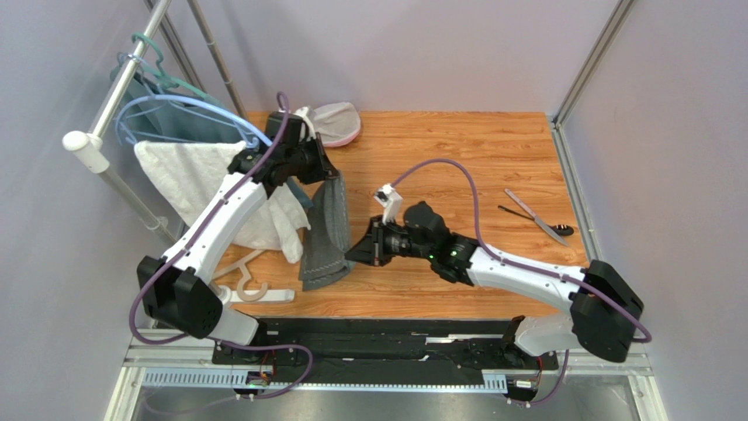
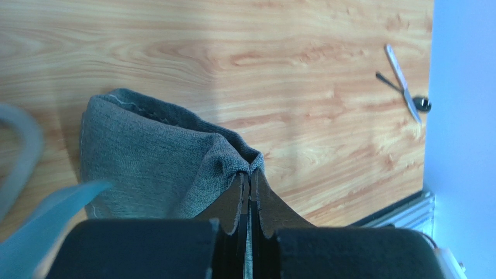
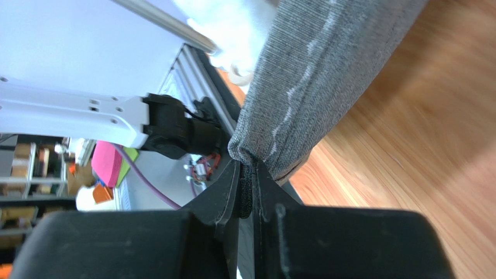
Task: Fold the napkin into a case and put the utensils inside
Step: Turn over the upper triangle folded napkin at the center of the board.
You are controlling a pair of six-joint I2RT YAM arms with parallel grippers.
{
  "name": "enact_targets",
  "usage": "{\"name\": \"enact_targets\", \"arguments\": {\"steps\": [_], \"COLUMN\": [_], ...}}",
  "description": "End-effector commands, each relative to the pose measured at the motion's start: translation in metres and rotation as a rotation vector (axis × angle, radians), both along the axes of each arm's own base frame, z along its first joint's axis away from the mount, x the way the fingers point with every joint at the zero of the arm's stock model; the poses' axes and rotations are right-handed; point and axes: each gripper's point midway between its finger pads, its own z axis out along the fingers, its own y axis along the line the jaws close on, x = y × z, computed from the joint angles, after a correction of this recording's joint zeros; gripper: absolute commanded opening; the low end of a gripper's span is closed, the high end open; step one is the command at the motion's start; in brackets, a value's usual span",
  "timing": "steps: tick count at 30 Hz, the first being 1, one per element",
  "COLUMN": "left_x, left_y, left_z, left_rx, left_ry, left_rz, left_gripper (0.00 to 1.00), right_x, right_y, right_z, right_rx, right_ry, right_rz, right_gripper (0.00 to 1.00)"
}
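top view: the napkin (image 1: pixel 323 230) hangs as a long folded strip over the left part of the counter (image 1: pixel 474 145); its near end seems to touch the wood. the left tool (image 1: pixel 323 175) holds the far, upper end and the right tool (image 1: pixel 358 250) holds the near side edge. the utensils (image 1: pixel 537 217) lie well apart at the right, the metal one across the black one.

left wrist view: the left tool (image 2: pixel 250 174) is clamped on a bunched corner of the napkin (image 2: pixel 145 151). the cloth wrinkles around the pinch, so it looks soft and light, with no stiffness of its own.

right wrist view: the right tool (image 3: pixel 247 171) is clamped on a folded edge of the napkin (image 3: pixel 317 70), which rises taut from it.

i judge that such cloth will sag wherever it is not held and can slip out of a thin pinch. it is best taken at corners or on a doubled edge.
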Motion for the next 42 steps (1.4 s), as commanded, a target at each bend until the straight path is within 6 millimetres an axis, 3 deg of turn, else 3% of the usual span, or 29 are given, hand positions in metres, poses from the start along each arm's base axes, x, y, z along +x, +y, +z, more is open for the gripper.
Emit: {"name": "enact_targets", "arguments": {"steps": [1, 2, 3, 4, 5, 6, 8, 9, 13, 20, 22, 24, 26, 27, 28, 29, 30, 31, 33, 34, 35, 37, 39, 41, 42], "left_x": [0.046, 0.049, 0.056, 0.055, 0.06, 0.063, 0.064, 0.067, 0.069, 0.071, 0.069, 0.068, 0.061, 0.062, 0.056, 0.05, 0.05, 0.042, 0.039, 0.034, 0.029, 0.014, -0.001, -0.018, -0.025], "left_y": [-0.065, -0.077, -0.09, -0.106, -0.117, -0.129, -0.149, -0.158, -0.183, -0.216, -0.225, -0.233, -0.241, -0.245, -0.25, -0.25, -0.252, -0.247, -0.239, -0.231, -0.225, -0.21, -0.189, -0.178, -0.178], "left_z": [0.005, -0.005, -0.029, -0.041, -0.071, -0.072, -0.099, -0.096, -0.106, -0.128, -0.126, -0.125, -0.118, -0.104, -0.096, -0.086, -0.063, -0.061, -0.033, -0.034, -0.018, -0.028, -0.036, -0.044, -0.047], "left_rx": [-0.068, -0.068, -0.058, -0.05, -0.027, -0.037, -0.026, -0.035, -0.044, -0.059, -0.072, -0.068, -0.053, -0.042, -0.033, -0.017, -0.01, 0.02, 0.034, 0.059, 0.057, 0.103, 0.143, 0.141, 0.125], "left_ry": [-0.153, -0.14, -0.101, -0.084, -0.033, -0.03, 0.011, 0.002, -0.022, -0.015, -0.019, -0.028, -0.041, -0.084, -0.099, -0.1, -0.145, -0.116, -0.149, -0.131, -0.153, -0.123, -0.103, -0.074, -0.054], "left_rz": [-0.069, -0.083, -0.099, -0.118, -0.127, -0.143, -0.174, -0.185, -0.22, -0.271, -0.291, -0.314, -0.345, -0.36, -0.379, -0.398, -0.419, -0.435, -0.433, -0.43, -0.43, -0.459, -0.445, -0.459, -0.476], "left_gripper": [0.0, 0.0, 0.0, 0.0, 0.0, 0.0, 0.0, 0.0, 0.0, 0.0, 0.01, 0.12, 0.33, 0.39, 0.54, 0.63, 0.67, 0.71, 0.71, 0.71, 0.71, 0.67, 0.59, 0.51, 0.5], "right_x": [-0.023, -0.018, -0.019, -0.019, -0.009, -0.011, -0.001, -0.005, -0.004, -0.014, -0.009, -0.013, -0.015, -0.014, -0.009, -0.011, -0.002, 0.001, 0.012, 0.02, 0.025, 0.05, 0.068, 0.1, 0.108], "right_y": [-0.037, -0.049, -0.064, -0.074, -0.087, -0.103, -0.124, -0.137, -0.163, -0.194, -0.205, -0.218, -0.237, -0.241, -0.248, -0.253, -0.254, -0.256, -0.255, -0.259, -0.261, -0.264, -0.262, -0.262, -0.26], "right_z": [-0.007, -0.021, -0.047, -0.059, -0.069, -0.097, -0.111, -0.13, -0.154, -0.18, -0.181, -0.184, -0.19, -0.19, -0.187, -0.188, -0.176, -0.172, -0.15, -0.141, -0.139, -0.119, -0.119, -0.099, -0.105], "right_rx": [0.085, 0.064, 0.019, 0.0, -0.011, -0.055, -0.061, -0.094, -0.169, -0.301, -0.335, -0.39, -0.47, -0.484, -0.496, -0.518, -0.509, -0.519, -0.528, -0.535, -0.561, -0.551, -0.567, -0.552, -0.582], "right_ry": [0.076, 0.092, 0.127, 0.143, 0.154, 0.187, 0.209, 0.237, 0.273, 0.327, 0.317, 0.338, 0.365, 0.369, 0.349, 0.358, 0.341, 0.338, 0.293, 0.27, 0.267, 0.228, 0.253, 0.194, 0.209], "right_rz": [-0.016, -0.051, -0.08, -0.103, -0.15, -0.179, -0.244, -0.263, -0.338, -0.443, -0.511, -0.555, -0.64, -0.666, -0.709, -0.727, -0.767, -0.781, -0.79, -0.817, -0.821, -0.83, -0.802, -0.793, -0.773], "right_gripper": [0.0, 0.0, 0.0, 0.0, 0.0, 0.0, 0.0, 0.0, 0.0, 0.0, 0.0, 0.01, 0.17, 0.23, 0.33, 0.38, 0.41, 0.51, 0.61, 0.68, 0.7, 0.74, 0.74, 0.7, 0.67]}}
